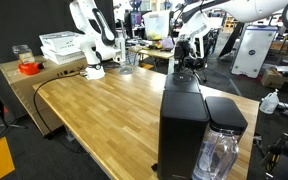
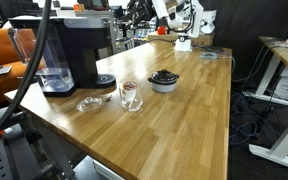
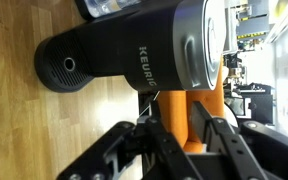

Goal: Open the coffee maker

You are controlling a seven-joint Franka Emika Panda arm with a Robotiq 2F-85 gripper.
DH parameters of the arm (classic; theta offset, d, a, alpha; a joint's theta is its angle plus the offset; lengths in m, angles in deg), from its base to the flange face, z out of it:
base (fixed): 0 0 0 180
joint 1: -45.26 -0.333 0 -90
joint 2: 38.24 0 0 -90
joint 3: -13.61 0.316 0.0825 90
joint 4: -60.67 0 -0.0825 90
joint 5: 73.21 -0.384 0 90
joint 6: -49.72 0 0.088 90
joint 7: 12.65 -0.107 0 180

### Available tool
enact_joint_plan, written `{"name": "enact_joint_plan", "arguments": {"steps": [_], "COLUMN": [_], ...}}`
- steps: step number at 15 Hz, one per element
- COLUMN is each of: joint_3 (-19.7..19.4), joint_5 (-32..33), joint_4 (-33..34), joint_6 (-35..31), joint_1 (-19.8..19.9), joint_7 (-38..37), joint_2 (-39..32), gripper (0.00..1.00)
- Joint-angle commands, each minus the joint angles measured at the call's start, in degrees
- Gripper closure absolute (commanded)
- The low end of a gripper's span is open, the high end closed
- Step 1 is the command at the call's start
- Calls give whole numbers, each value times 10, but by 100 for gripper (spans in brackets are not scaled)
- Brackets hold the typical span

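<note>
The coffee maker point(image 1: 181, 125) is a tall matte-black box with a clear water tank point(image 1: 222, 152) at its side. It stands near the wooden table's edge in both exterior views point(image 2: 72, 52). In the wrist view the coffee maker point(image 3: 134, 50) lies sideways across the top, showing a KEURIG label and a silver-ringed circle. Its lid looks closed. My gripper point(image 3: 187, 130) is open and empty, its two black fingers short of the machine with an orange chair showing between them. In an exterior view the gripper point(image 1: 189, 52) hangs above the table behind the machine, not touching it.
A glass cup point(image 2: 131, 96), a grey bowl point(image 2: 164, 81) and a clear glass lid point(image 2: 89, 103) sit on the table beside the machine. A second white arm point(image 1: 92, 40), a white crate point(image 1: 61, 45) and a red item point(image 1: 28, 68) are at the far end.
</note>
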Motion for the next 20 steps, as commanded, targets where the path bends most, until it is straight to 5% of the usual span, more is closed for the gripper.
{"name": "enact_joint_plan", "arguments": {"steps": [1,20], "joint_3": [10,14], "joint_5": [-15,-10], "joint_4": [-11,-51], "joint_6": [13,32], "joint_1": [14,5], "joint_7": [9,34], "joint_2": [2,4], "gripper": [95,100]}}
